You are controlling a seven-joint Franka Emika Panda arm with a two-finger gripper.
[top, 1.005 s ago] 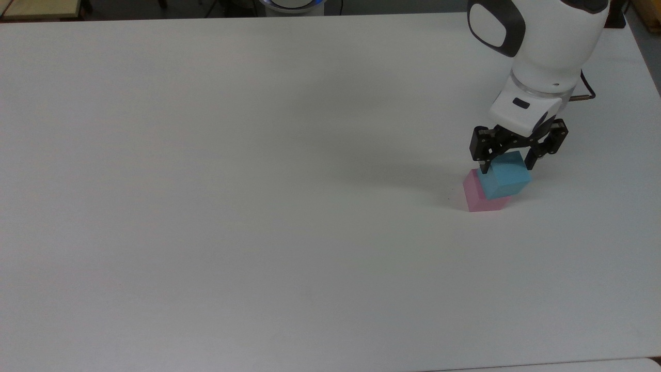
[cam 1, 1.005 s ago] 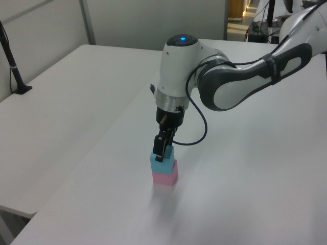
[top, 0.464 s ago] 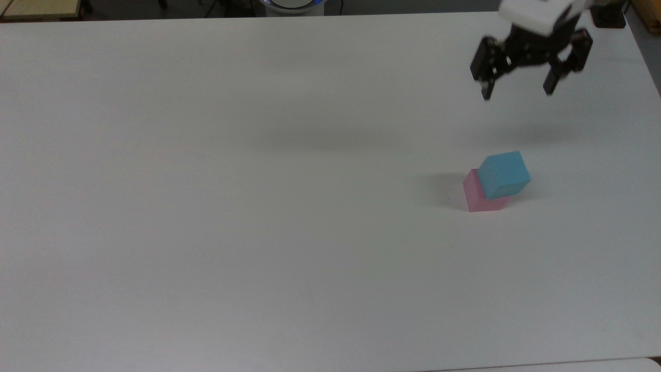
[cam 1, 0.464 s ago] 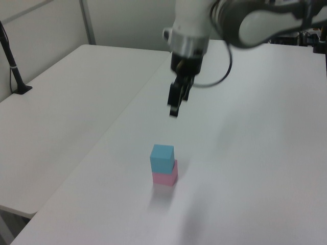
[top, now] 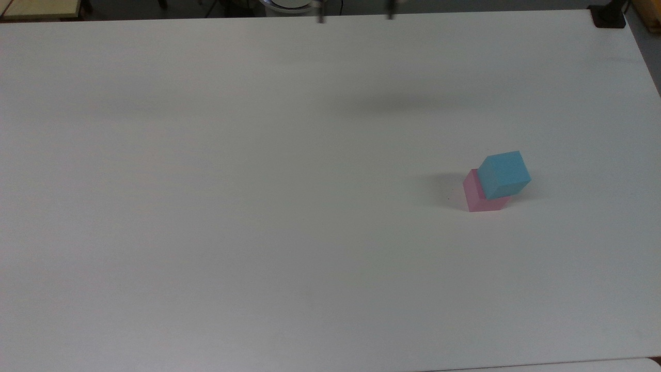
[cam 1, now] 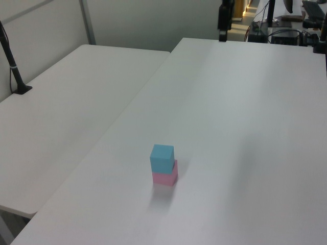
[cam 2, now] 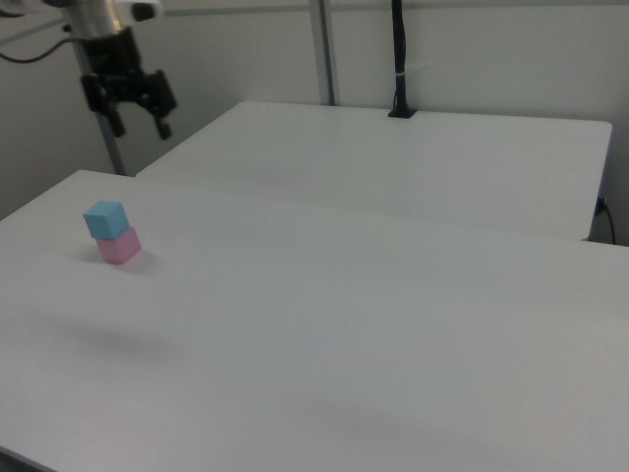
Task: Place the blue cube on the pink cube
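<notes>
Broadly, a white table point(top: 206, 206) point(cam 1: 255, 127) point(cam 2: 344, 344) takes up most of each picture, with a second white table point(cam 1: 66, 102) point(cam 2: 423, 167) butted against it along a seam, on the left view's left and toward the back of the right view. Up high in the right view's upper left hangs the black gripper point(cam 2: 140, 126) under the white end of the arm, its two fingers point(cam 2: 162, 125) spread apart with nothing between them, well clear of the cubes and above them. In the top view the two finger tips point(top: 321, 19) poke in at the upper edge, also apart from each other. A dark post point(cam 2: 399, 59) stands at the far edge of the second table. On the main table the blue cube point(top: 504, 174) point(cam 1: 162, 157) point(cam 2: 104, 218) sits on top of the pink cube point(top: 472, 194) point(cam 1: 166, 178) point(cam 2: 120, 246), touching it. The blue one is turned a little against the pink one and shifted, so a strip of the pink top shows at the top view's left. The stack lies toward the top view's right, near the left view's middle, and at the right view's left.
</notes>
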